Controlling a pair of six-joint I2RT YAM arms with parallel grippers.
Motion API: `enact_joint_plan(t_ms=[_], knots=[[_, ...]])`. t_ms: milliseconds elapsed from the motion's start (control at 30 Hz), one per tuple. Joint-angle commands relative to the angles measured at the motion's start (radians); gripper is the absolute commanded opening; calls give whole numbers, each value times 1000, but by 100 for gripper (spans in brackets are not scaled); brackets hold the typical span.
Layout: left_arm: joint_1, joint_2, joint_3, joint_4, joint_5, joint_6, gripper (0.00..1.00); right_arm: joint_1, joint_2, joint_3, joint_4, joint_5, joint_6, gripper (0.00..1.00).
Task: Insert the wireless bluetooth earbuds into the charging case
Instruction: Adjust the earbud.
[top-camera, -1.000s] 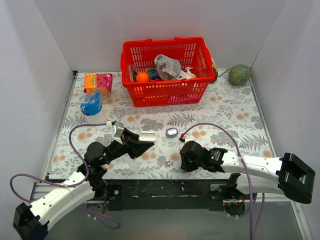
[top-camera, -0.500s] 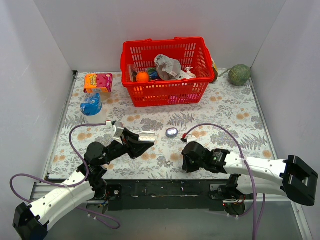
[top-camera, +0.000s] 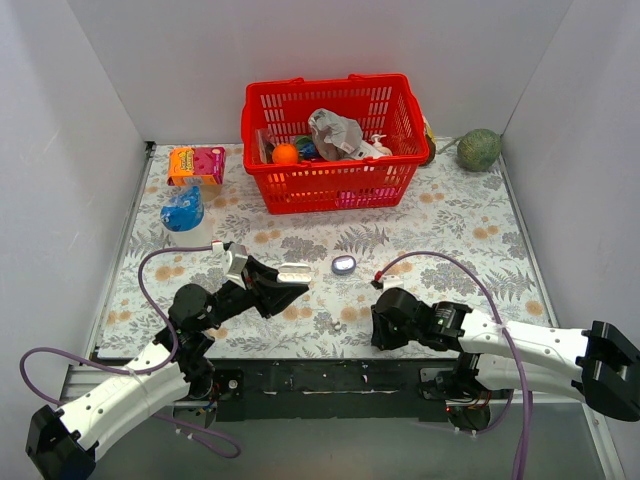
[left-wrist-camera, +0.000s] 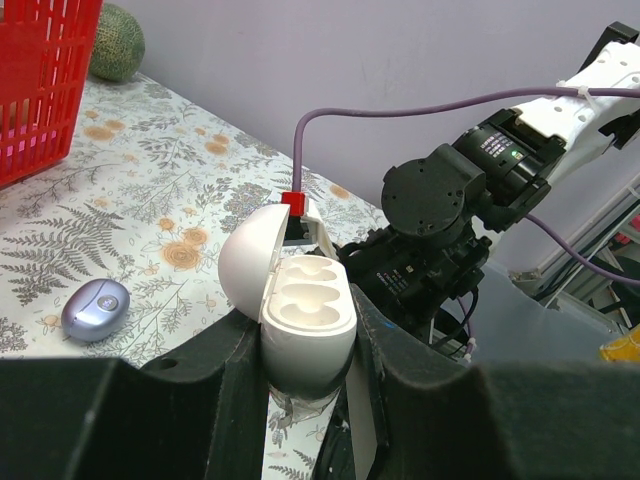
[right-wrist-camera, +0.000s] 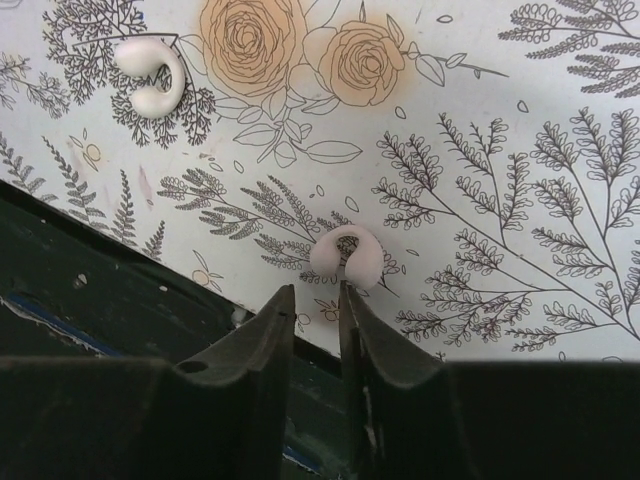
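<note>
One C-shaped earbud opens toward barely parted, empty right jaws; left jaws clamp the open case.

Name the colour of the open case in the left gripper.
The charging case is white; clearest in the left wrist view.

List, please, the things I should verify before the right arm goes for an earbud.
1. Charging case lid open, both sockets empty: ok.
2. Left gripper clamped on the case, opening facing up: ok.
3. Right gripper jaws slightly parted, nothing between them: ok.
4. Nearest earbud between the fingers: not ok. It lies just past the tips, in front of the right-hand finger in the right wrist view.
5. Second earbud in sight, lying apart and untouched: ok.
6. Which socket the nearest earbud fits: cannot tell.
</note>
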Motion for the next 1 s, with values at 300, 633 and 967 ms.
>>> enact_joint_plan(t_ms=[300, 633, 967], knots=[[2, -7, -6, 8, 6, -1, 0, 7, -61, 57, -72, 133, -27, 43], [2, -6, -1, -2, 5, 2, 0, -11, -12, 39, -52, 110, -45, 45], [2, 1, 2, -2, 9, 2, 0, -21, 66, 8, 15, 58, -48, 43]])
